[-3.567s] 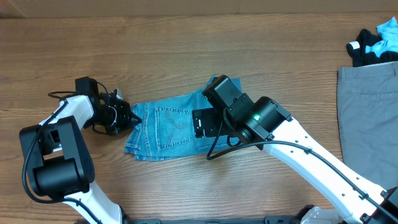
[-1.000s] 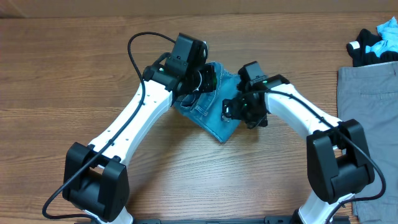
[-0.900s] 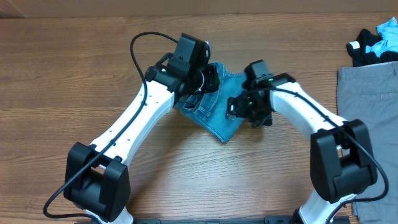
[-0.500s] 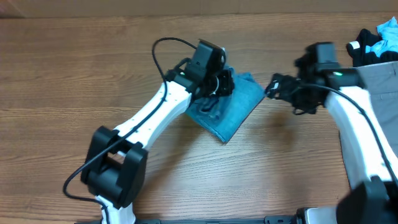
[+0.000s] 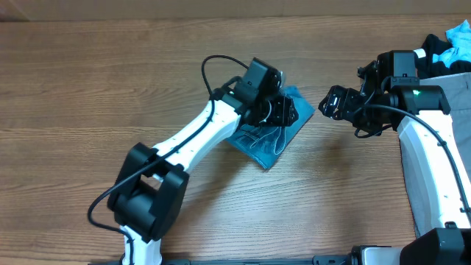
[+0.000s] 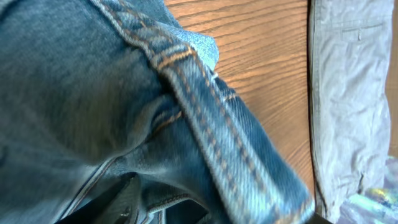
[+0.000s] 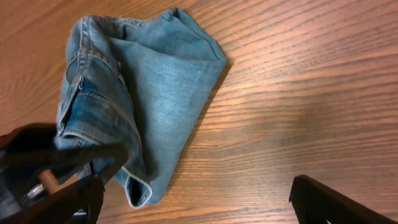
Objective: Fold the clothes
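The light-blue denim jeans point(image 5: 268, 143) lie folded into a small bundle at the table's middle. My left gripper point(image 5: 285, 114) is above their top right part. In the left wrist view the jeans point(image 6: 93, 93) fill the left part of the frame and a stitched seam runs between the spread fingers of the left gripper point(image 6: 217, 214), which looks open with denim lying loosely in the gap. My right gripper point(image 5: 333, 103) hovers to the right of the bundle, open and apart from it. The right wrist view shows the jeans point(image 7: 161, 81) at upper left and mostly bare table between the right gripper's point(image 7: 196, 205) fingers.
Plain grey trousers point(image 5: 462, 88) lie flat at the right edge, partly under my right arm, and show in the left wrist view as the grey trousers point(image 6: 348, 93). Small black-white-cyan garments point(image 5: 445, 44) sit in the far right corner. Wooden table point(image 5: 110, 73) surrounds the bundle.
The left gripper has moved right over the jeans and its jaws have spread. The right arm has swung away to the right, off the jeans, still open. The bundle is more bunched up.
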Available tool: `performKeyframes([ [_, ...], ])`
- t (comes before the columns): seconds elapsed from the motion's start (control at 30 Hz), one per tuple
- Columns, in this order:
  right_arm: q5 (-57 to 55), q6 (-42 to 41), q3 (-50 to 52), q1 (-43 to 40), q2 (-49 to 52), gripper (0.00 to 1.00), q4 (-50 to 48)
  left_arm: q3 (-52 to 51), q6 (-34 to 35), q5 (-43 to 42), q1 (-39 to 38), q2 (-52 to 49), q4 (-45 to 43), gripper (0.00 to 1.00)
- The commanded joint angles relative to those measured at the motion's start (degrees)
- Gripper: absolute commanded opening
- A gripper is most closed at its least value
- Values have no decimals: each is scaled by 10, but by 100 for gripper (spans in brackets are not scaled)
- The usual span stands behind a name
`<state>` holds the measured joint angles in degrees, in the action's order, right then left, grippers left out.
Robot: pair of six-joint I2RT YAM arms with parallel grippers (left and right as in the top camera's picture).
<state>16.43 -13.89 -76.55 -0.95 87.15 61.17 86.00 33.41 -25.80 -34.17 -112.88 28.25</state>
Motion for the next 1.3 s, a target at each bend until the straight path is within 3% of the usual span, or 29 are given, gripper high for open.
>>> performKeyframes([
  [0.0,15,0,-14,-12,-5,100,-7,32,-36,-19,23,83,18,73],
  [0.07,17,-1,-24,-22,-5,100,-6,34,-54,-14,37,118,45,82],
  [0.13,25,-11,-34,-30,-5,100,-9,34,-56,10,57,151,83,100],
  [0.3,155,10,-42,-30,-4,100,-59,34,-56,44,122,178,170,100],
  [0.4,229,17,-42,-11,-3,94,-106,24,-69,48,145,162,204,88],
  [0.43,238,17,-42,-1,-3,87,-121,20,-69,48,146,153,211,78],
  [0.47,240,16,-42,10,-3,73,-134,15,-68,47,146,141,215,68],
  [0.53,237,-4,-42,35,1,24,-155,9,-68,39,142,113,221,53],
  [0.57,238,-17,-42,47,5,14,-164,9,-66,35,139,97,223,48],
  [0.63,237,-26,-42,73,19,5,-179,9,-50,31,132,66,222,41],
  [0.87,245,-26,-42,129,104,4,-211,9,-45,7,118,-14,190,41],
  [1.0,278,-26,-42,127,176,4,-236,9,-36,6,118,-47,189,41],
  [1.27,218,-11,-41,77,293,4,-214,9,-52,6,113,-74,205,45],
])
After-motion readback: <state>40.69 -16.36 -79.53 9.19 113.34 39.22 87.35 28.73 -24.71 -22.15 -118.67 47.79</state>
